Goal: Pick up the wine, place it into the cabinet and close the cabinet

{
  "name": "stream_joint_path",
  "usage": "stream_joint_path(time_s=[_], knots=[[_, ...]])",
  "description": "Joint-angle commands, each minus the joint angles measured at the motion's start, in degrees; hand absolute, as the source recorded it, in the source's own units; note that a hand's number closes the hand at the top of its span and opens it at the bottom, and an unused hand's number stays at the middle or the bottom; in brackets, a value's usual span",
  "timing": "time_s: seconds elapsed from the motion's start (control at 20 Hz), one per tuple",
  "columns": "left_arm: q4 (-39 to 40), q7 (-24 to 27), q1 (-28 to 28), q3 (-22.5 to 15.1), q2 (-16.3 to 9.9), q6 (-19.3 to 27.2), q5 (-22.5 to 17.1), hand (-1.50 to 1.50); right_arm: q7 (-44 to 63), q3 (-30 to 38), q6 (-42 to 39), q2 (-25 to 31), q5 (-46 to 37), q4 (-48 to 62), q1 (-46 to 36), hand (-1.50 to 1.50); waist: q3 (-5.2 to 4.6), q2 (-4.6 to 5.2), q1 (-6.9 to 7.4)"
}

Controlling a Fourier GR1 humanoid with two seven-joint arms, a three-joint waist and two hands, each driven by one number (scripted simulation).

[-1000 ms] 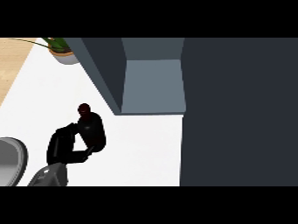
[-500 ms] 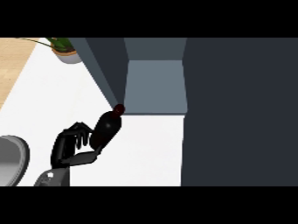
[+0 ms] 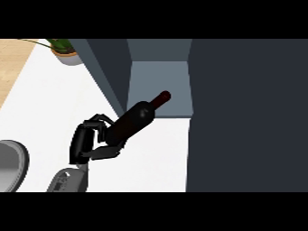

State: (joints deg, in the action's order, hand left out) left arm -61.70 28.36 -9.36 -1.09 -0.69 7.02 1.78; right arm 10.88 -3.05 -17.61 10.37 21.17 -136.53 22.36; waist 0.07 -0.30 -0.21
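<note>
one hand (image 3: 93, 143) in view, the left, fingers (image 3: 97, 121) curled round the base of the wine (image 3: 135, 119). bottle tilted, neck leading up and right, red cap just at the mouth of the open cabinet (image 3: 157, 88), body above the white bench (image 3: 56, 99). risks, as judged: neck clipping the cabinet's dark side wall (image 3: 106, 72), or bottle tipping over once released while tilted. right hand out of sight.

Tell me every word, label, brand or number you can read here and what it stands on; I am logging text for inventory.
None can be read.
wine bottle, held by the left hand: dark, no label or print shows.
cabinet: plain grey panels, no text.
potted plant and counter: no text.
</note>
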Motion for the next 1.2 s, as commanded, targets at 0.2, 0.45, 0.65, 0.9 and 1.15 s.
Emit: stream_joint_path(time_s=[0.2, 0.45, 0.65, 0.9, 1.15], knots=[[-3.7, -14.0, -8.2, -9.1, 0.7, 11.6, 0.2, 1.5, -0.9, -0.5, -1.7, -1.5, 0.8, -3.9, 3.5, -1.5, -0.05, 0.18, -0.58], [0.0, -18.1, -13.7, -11.6, 0.7, 14.2, 5.1, 1.5, 6.5, 0.9, 2.4, 0.2, 4.2, -6.9, -1.6, -1.5, -0.1, 0.34, -0.41], [-1.0, -22.2, -16.4, -18.6, 0.7, 20.7, 1.8, 1.5, 3.8, 0.1, 1.3, -1.5, 1.8, -7.9, 2.3, -1.5, -0.09, 0.21, -0.76], [2.8, -20.7, -18.4, -21.0, 0.7, 24.3, -3.5, 1.5, 6.5, 4.5, 0.3, 1.1, 9.2, -9.8, 2.2, -1.5, -0.11, 0.28, -0.93], [11.9, -19.1, -25.6, -19.4, 0.7, 25.3, -6.9, 1.5, 1.5, 5.8, -3.2, 0.3, 8.0, -7.4, 4.5, -1.5, -0.08, 0.33, -1.35]])
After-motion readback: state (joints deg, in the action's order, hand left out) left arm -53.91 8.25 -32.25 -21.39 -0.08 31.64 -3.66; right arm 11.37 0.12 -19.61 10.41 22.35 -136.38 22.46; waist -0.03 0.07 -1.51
